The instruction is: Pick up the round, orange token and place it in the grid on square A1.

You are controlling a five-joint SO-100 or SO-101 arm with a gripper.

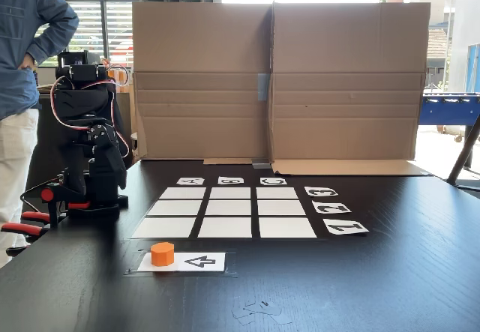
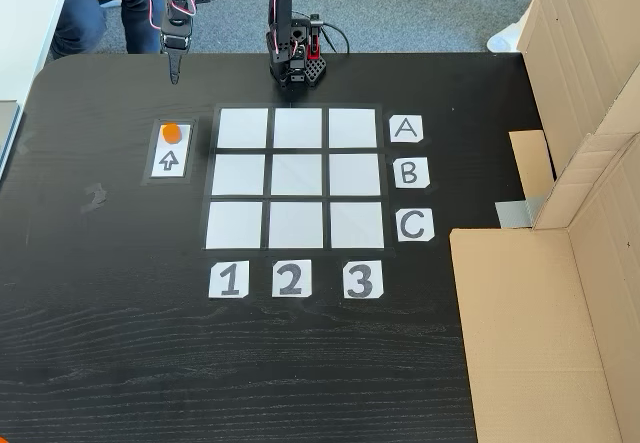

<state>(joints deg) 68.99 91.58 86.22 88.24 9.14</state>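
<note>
The orange token (image 2: pixel 171 132) sits on the far end of a white arrow card (image 2: pixel 169 156), left of the grid (image 2: pixel 296 177) in a fixed view. In the other fixed view the token (image 1: pixel 162 253) lies in front of the grid (image 1: pixel 229 212). Square A1 (image 2: pixel 243 128) is the blank corner cell nearest the token, seen as the near-left cell, square A1 (image 1: pixel 164 228). My gripper (image 2: pixel 174 77) hangs pointing down above the table, beyond the token and apart from it, its fingers part open and holding nothing. The black arm (image 1: pixel 94 152) stands at the left.
Tall cardboard walls (image 1: pixel 277 77) close the side of the table past the number 3 column, with a cardboard flap (image 2: pixel 530 333) lying flat. A person (image 1: pixel 19 85) stands beside the arm's base (image 2: pixel 295 63). Scraps of clear tape (image 1: pixel 259 311) lie near the front edge.
</note>
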